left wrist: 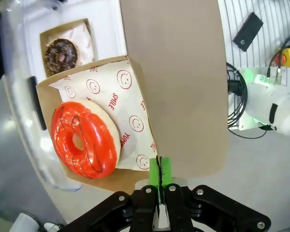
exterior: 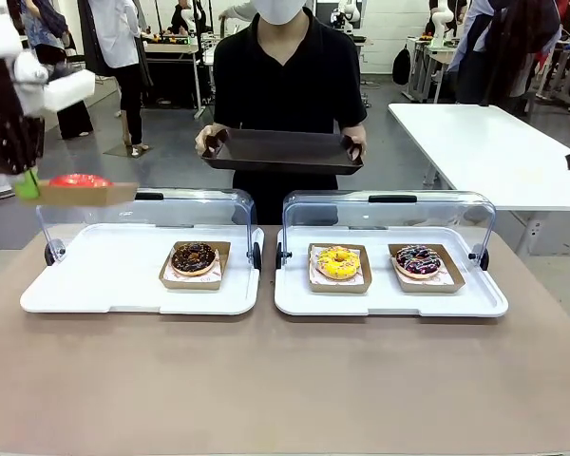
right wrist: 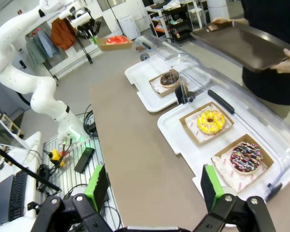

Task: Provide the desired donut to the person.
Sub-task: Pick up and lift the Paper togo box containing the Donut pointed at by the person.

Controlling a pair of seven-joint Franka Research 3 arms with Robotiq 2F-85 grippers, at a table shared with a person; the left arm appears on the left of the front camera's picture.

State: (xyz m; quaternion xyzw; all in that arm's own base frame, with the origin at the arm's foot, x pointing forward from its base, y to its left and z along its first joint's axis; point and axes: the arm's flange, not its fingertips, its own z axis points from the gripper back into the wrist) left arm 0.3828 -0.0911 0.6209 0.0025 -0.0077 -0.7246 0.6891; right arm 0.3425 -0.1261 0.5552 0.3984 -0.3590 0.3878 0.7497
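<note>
Left fingers (left wrist: 164, 171) first: green pads squeezed tight on the rim of a cardboard tray (left wrist: 101, 178), with just card between them. On that tray, on smiley-printed paper, sits the red donut (left wrist: 84, 137), thin dark lines drizzled over the icing (glossy, that one).

Over to the front view. The cardboard tray is up in the air and level at the far left of the desk (exterior: 285, 380), above the back left corner of the left white display tray (exterior: 95, 285). It sits beside that tray's raised clear lid (exterior: 209, 204); I can't tell whether they touch. One chocolate donut (exterior: 194, 256) sits in its own card holder on that white tray.

Right fingers (right wrist: 97, 186): spread wide, gripping nothing, hanging over the desk near the right white display tray (exterior: 389, 302). A yellow donut (exterior: 338, 262) and a sprinkled donut (exterior: 417, 260) sit there side by side under a second raised lid.

At the far side of the desk, between the two displays, stands the person (exterior: 285, 76). Both hands hold a dark serving tray (exterior: 283, 152) flat at waist height, well apart from the red donut.
</note>
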